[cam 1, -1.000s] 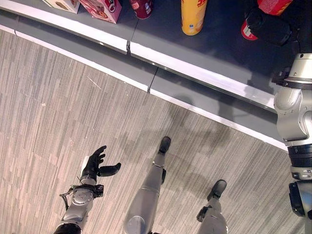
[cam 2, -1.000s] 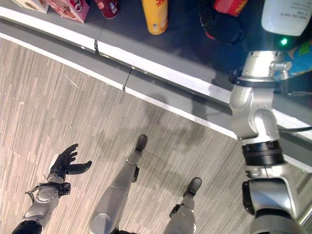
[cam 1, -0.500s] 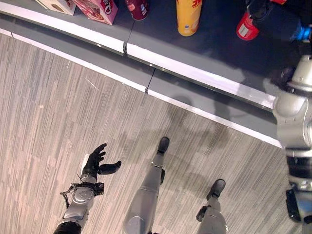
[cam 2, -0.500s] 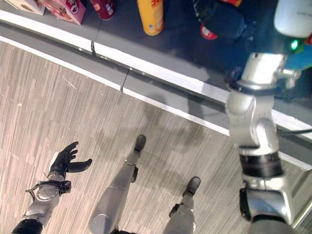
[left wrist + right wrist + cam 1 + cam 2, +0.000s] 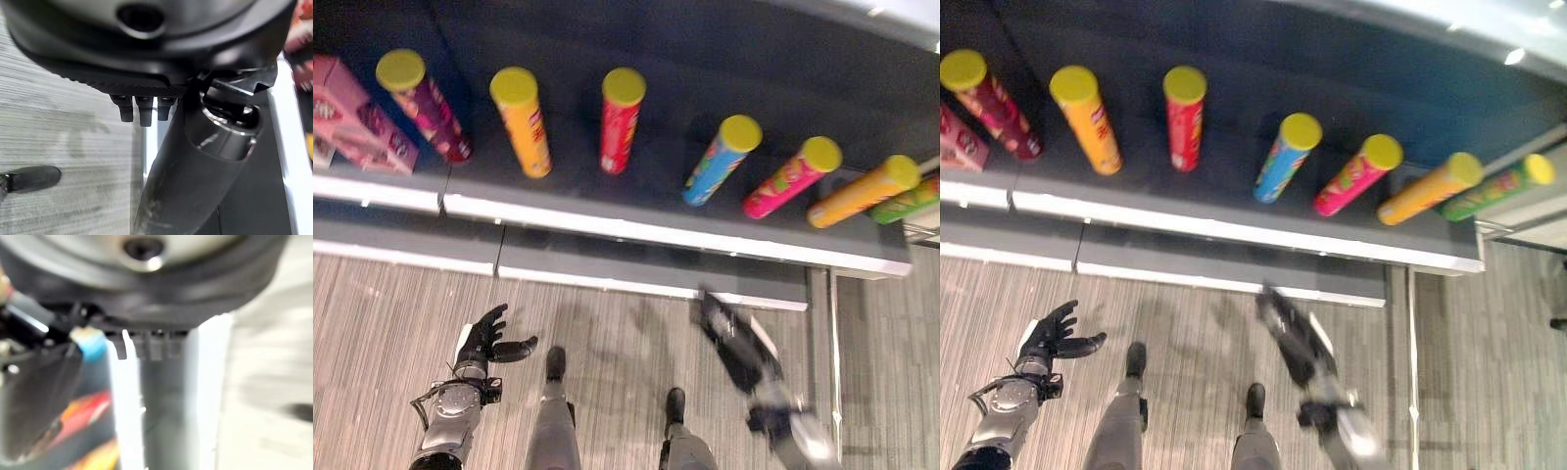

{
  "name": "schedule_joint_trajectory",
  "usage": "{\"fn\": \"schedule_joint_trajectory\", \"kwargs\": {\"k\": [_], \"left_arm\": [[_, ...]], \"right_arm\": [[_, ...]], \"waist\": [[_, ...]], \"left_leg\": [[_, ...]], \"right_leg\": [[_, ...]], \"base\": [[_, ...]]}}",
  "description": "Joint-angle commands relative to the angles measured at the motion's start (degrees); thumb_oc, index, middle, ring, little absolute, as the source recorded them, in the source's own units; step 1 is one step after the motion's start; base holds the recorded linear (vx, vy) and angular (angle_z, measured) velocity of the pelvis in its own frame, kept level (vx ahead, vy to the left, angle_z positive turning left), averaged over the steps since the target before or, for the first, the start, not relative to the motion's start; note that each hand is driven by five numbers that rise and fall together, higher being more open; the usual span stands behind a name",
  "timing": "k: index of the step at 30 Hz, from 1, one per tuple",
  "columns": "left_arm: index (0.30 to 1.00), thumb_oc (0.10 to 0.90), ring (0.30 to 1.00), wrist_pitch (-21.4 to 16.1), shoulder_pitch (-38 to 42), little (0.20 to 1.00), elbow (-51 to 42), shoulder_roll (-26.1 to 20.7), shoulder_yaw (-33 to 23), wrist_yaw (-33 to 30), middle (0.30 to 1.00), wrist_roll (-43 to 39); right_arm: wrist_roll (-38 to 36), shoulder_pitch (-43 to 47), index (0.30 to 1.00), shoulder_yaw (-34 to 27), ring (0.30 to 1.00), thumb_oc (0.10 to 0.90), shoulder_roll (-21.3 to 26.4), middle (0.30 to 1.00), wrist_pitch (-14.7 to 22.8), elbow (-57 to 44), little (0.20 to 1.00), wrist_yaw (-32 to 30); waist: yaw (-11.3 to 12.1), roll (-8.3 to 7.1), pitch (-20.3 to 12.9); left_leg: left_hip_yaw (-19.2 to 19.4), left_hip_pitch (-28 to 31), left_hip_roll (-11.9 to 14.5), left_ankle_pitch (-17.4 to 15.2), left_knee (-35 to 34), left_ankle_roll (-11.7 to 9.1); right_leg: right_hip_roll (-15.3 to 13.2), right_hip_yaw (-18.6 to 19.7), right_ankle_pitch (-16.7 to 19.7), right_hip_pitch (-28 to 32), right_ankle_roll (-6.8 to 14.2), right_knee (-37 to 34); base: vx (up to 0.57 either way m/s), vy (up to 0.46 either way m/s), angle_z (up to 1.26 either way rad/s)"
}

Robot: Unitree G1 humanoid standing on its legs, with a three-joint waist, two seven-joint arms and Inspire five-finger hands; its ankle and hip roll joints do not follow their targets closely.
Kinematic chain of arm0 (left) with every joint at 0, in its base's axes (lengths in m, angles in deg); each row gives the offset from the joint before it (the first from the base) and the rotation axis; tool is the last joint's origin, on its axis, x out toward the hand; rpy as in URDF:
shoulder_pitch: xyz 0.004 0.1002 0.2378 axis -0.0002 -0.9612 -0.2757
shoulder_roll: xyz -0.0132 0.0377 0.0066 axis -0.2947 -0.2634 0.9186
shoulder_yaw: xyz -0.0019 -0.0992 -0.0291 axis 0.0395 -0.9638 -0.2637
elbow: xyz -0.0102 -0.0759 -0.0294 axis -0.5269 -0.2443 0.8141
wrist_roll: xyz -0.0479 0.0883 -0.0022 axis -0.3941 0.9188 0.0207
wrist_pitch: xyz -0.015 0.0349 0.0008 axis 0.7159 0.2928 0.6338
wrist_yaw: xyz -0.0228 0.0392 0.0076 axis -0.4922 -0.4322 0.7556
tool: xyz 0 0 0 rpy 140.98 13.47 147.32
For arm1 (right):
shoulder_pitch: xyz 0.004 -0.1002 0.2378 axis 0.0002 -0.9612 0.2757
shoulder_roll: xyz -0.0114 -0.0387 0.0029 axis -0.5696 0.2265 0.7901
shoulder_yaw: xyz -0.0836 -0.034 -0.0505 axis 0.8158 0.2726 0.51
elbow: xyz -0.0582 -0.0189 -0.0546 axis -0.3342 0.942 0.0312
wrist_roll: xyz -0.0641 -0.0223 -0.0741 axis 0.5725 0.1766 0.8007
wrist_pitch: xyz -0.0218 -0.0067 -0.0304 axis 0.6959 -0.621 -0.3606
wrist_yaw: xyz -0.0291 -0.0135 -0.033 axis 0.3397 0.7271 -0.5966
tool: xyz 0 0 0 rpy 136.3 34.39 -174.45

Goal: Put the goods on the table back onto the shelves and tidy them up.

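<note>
- The dark shelf point(image 5: 636, 201) runs across the upper half of the frame, with a pale strip along its front edge and striped grey floor point(image 5: 372, 323) below it.
- Seven tall cans with yellow lids stand in a row on the shelf, well spaced from one another.
- From the left: a maroon can point(image 5: 423, 106), an orange can point(image 5: 521, 121), a red can point(image 5: 621, 119), a blue can point(image 5: 722, 160), a pink can point(image 5: 791, 177), a second orange can point(image 5: 862, 191) and a green can point(image 5: 908, 200) at the far right edge.
- The green can sits just beside the second orange one.
- A pink box point(image 5: 352, 116) stands at the left end of the shelf, next to the maroon can.
- The left hand point(image 5: 485, 337) hangs low in the lower left of the frame, over the floor, fingers spread and relaxed, thumb out, holding nothing.
- The right hand point(image 5: 734, 345) shows in the lower middle-right as a dark smear over the floor, below the shelf edge; I cannot tell how its fingers stand.
</note>
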Motion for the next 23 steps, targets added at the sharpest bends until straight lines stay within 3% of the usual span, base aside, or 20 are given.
{"fn": "schedule_joint_trajectory", "kwargs": {"k": [1, 3, 6, 10, 14, 15, 16, 17, 19, 20, 21, 22, 23], "left_arm": [[0.9, 0.8, 0.9, -2.65, -3.25, 0.9, -0.89, -3.0, -1.44, 2.05, 0.9, 3.15], [0.9, 0.8, 0.9, -2.44, -3.76, 0.9, 0.89, -3.16, -1.5, 2.2, 0.9, 3.2], [0.9, 0.8, 0.9, -2.04, -4.57, 0.9, 1.0, -3.19, -1.37, 2.24, 0.9, 2.73], [0.9, 0.8, 0.9, -2.27, -4.39, 0.9, 5.02, -1.86, -1.59, 1.69, 0.9, 1.88], [0.9, 0.8, 0.9, -1.87, -2.29, 0.9, 8.25, 1.08, -0.46, 0.15, 0.9, 0.34], [0.9, 0.8, 0.9, -1.69, -1.0, 0.9, 9.37, 2.75, 0.57, -1.01, 0.9, 0.09], [0.9, 0.8, 0.9, -1.78, -0.93, 0.9, 9.28, 3.5, 0.66, -1.32, 0.9, -0.27], [0.9, 0.8, 0.9, -1.78, -0.93, 0.9, 9.28, 3.5, 0.66, -1.32, 0.9, -0.27], [0.9, 0.8, 0.9, -1.81, -0.97, 0.9, 13.87, 5.59, 1.78, -1.01, 0.9, 0.65], [0.9, 0.8, 0.9, -1.87, -0.73, 0.9, 15.57, 6.09, 2.27, -0.9, 0.9, 0.95], [0.9, 0.8, 0.9, -1.88, -0.7, 0.9, 15.59, 6.08, 2.26, -0.9, 0.9, 0.95], [0.9, 0.8, 0.9, -1.82, -0.33, 0.9, 17.72, 6.72, 3.17, -0.42, 0.9, 1.45], [0.9, 0.8, 0.9, -1.44, -0.44, 0.9, 20.0, 8.02, 4.38, 0.4, 0.9, 2.7]], "right_arm": [[-1.18, 9.58, 0.9, -3.84, 0.9, 0.8, 2.32, 0.9, 4.42, -3.51, 0.9, 3.04], [-0.37, 10.12, 0.9, -4.07, 0.9, 0.8, 1.16, 0.9, 3.7, 1.61, 0.9, 2.67], [3.89, 11.06, 0.9, -4.07, 0.9, 0.8, 1.14, 0.9, 3.82, 8.77, 0.9, 0.36], [11.48, 12.47, 0.9, -3.59, 0.9, 0.8, -1.48, 0.9, 3.0, 24.63, 0.9, -3.57], [15.15, 14.01, 0.9, -5.22, 0.9, 0.8, -5.06, 0.9, 3.42, 37.02, 0.9, -8.53], [16.27, 15.24, 0.9, -6.68, 0.9, 0.8, -5.42, 0.9, 3.67, 40.64, 0.9, -12.16], [17.08, 16.27, 0.9, -6.86, 0.9, 0.8, -5.82, 0.9, 3.63, 42.19, 0.9, -13.71], [17.08, 16.27, 0.9, -6.87, 0.9, 0.8, -5.82, 0.9, 3.63, 42.19, 0.9, -13.71], [19.62, 18.75, 0.9, -5.84, 0.9, 0.8, -5.04, 0.9, 2.78, 48.9, 0.9, -14.3], [20.74, 19.63, 0.9, -5.66, 0.9, 0.8, -4.84, 0.9, 2.46, 51.26, 0.9, -14.54], [20.74, 19.66, 0.9, -5.66, 0.9, 0.8, -4.85, 0.9, 2.46, 51.28, 0.9, -14.53], [22.02, 20.46, 0.9, -5.11, 0.9, 0.8, -4.49, 0.9, 1.96, 53.51, 0.9, -14.53], [25.04, 21.23, 0.9, -4.13, 0.9, 0.8, -4.17, 0.9, 1.47, 56.33, 0.9, -14.77]], "waist": [[-0.38, 2.53, -4.08], [-0.88, 2.13, -4.03], [0.5, 2.97, -2.64], [1.27, 3.07, -3.82], [1.21, 3.87, -5.2], [0.11, 4.28, -5.47], [0.17, 4.34, -5.5], [0.18, 4.34, -5.5], [1.27, 3.41, -5.4], [1.25, 3.17, -5.57], [1.16, 3.14, -5.69], [1.37, 3.11, -5.97], [1.39, 4.28, -6.44]], "left_leg": [[0.56, 5.08, 4.32, -5.83, -2.24, -1.73], [3.68, 7.2, 5.08, -6.77, -1.45, -1.47], [6.93, 9.31, 7.48, -6.46, -0.04, -1.08], [8.0, 12.9, 8.87, -3.66, -4.14, -2.38], [7.51, 13.32, 12.28, 2.2, -7.64, -4.46], [12.02, 12.94, 13.66, 3.82, -7.29, -4.73], [14.75, 13.34, 13.42, 3.5, -6.85, -3.63], [14.76, 13.35, 13.42, 3.5, -6.86, -3.63], [7.97, 13.98, 6.08, -4.85, -1.25, -1.11], [5.95, 14.14, 3.64, -7.03, 0.15, -0.54], [5.89, 13.95, 3.58, -6.94, 0.14, -0.51], [3.74, 14.16, 0.43, -9.05, 0.84, 0.36], [2.45, 15.5, -1.92, -9.69, -1.08, 1.51]], "right_leg": [[1.15, 3.85, 8.67, -2.53, 2.35, -3.07], [1.85, 5.34, 11.46, -4.08, 2.35, -2.22], [0.88, -2.59, 9.2, -3.73, 2.35, 3.19], [1.66, -5.79, 3.41, -1.13, 2.34, 3.85], [6.33, -6.84, -2.53, 2.14, -0.01, 3.03], [7.64, -8.61, -5.04, 3.87, -0.94, 2.75], [8.23, -8.87, -4.77, 3.49, -1.83, 2.93], [8.23, -8.86, -4.77, 3.5, -1.83, 2.93], [8.21, -8.82, -3.67, 3.97, -2.82, 2.35], [8.06, -8.84, -3.24, 4.14, -3.05, 1.94], [8.01, -8.91, -3.2, 4.0, -3.04, 1.93], [8.12, -8.32, -2.76, 3.79, -3.0, 1.7], [8.94, -7.98, -2.97, 3.82, -3.35, 2.02]], "base": [[-0.02, 0.119, -1.02], [-0.02, -0.002, -0.93], [-0.06, -0.09, -1.33], [0.04, -0.108, -0.12], [0.06, -0.234, 0.17], [-0.07, -0.191, 0.6], [-0.07, -0.13, 0.81], [-0.12, -0.051, 0.62], [-0.07, -0.055, 0.14], [-0.03, -0.022, -0.26], [-0.02, 0.01, -0.41], [0.01, 0.086, 0.2], [0.02, 0.128, 0.53]]}}
